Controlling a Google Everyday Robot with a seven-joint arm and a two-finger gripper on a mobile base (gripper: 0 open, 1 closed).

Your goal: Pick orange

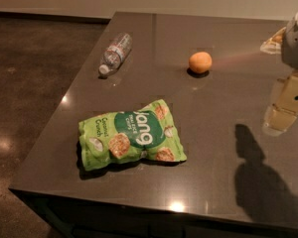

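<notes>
The orange (200,62) rests on the dark bench (213,172) beyond a green chips bag (130,136). The gripper (280,114) hangs at the right edge, well apart; it is open.

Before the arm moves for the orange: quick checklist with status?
1. Orange in view, apart from the other things on the table: ok.
2. Pincer located at the right edge of view, apart from the orange: ok.
3. Bare tabletop between pincer and orange: ok.
4. Water bottle lying left of the orange in view, apart from it: ok.
5. Green snack bag near the front edge, apart from the orange: ok.
6. Pincer well above the table: ok.
</notes>
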